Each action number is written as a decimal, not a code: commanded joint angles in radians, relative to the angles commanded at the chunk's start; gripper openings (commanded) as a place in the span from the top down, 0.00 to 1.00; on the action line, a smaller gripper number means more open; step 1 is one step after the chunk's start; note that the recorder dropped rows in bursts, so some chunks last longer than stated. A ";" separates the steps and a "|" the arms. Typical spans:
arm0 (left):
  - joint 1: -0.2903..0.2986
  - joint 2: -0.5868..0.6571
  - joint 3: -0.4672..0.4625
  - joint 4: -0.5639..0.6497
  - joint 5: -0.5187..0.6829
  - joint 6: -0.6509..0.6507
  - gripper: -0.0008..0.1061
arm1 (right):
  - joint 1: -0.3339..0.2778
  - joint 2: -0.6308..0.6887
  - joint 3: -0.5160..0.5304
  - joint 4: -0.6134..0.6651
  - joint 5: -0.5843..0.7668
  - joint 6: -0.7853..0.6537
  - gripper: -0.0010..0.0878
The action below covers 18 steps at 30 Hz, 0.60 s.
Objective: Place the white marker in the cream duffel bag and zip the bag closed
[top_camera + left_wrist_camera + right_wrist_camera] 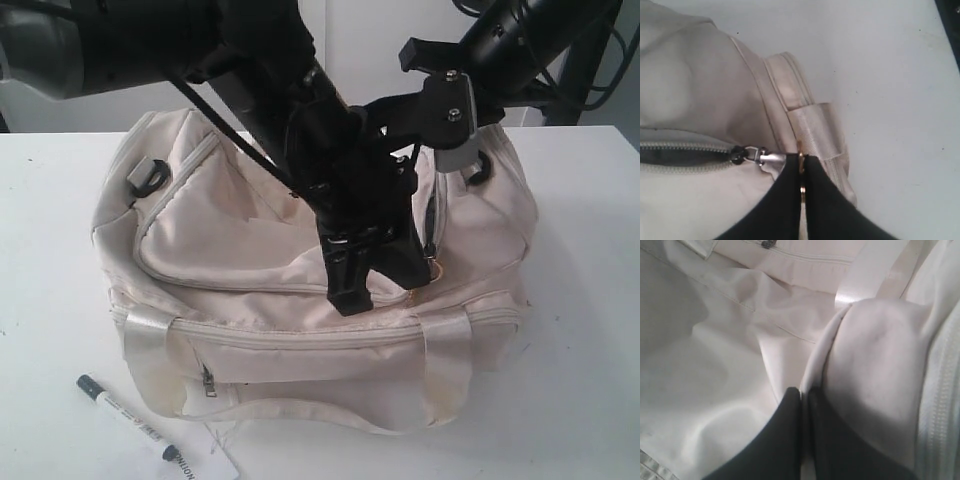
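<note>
White marker (130, 417) lying on the tabletop (60, 300) near the front-left corner, outside the cream duffel bag (230, 230), beside a paper tag (215, 458) half cut off. Left gripper (801, 172) pinched tight on the gold chain pull (800, 162). Right gripper (804, 400) clamped on a fold of bag fabric. Both a black tangle from outside, hard to separate.

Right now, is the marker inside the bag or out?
Out. The marker lies on the table in front of the bag.
</note>
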State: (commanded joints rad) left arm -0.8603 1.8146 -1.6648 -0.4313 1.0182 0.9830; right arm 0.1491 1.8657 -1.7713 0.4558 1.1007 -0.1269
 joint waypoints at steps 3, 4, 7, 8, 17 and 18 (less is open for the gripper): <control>0.000 0.000 0.000 0.016 0.008 0.000 0.99 | 0.000 0.000 0.000 0.000 -0.002 0.000 0.99; 0.000 0.000 0.000 0.019 0.020 0.000 0.99 | 0.000 0.000 0.000 0.000 -0.002 0.000 0.99; 0.000 0.000 0.000 0.026 0.069 0.000 0.99 | 0.000 0.000 0.000 0.000 -0.004 0.000 0.99; 0.000 0.000 0.000 0.029 0.082 0.000 0.99 | 0.000 0.000 0.000 0.000 -0.004 0.000 0.99; 0.000 0.000 0.000 0.082 0.139 -0.019 0.99 | 0.000 0.000 0.000 -0.004 -0.001 0.000 0.99; 0.000 0.000 0.000 0.097 0.139 -0.033 0.99 | 0.000 0.000 0.000 -0.004 -0.001 0.000 0.99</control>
State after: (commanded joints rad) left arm -0.8603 1.8146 -1.6648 -0.3346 1.1576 0.9501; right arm 0.1491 1.8657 -1.7713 0.4517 1.0993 -0.1269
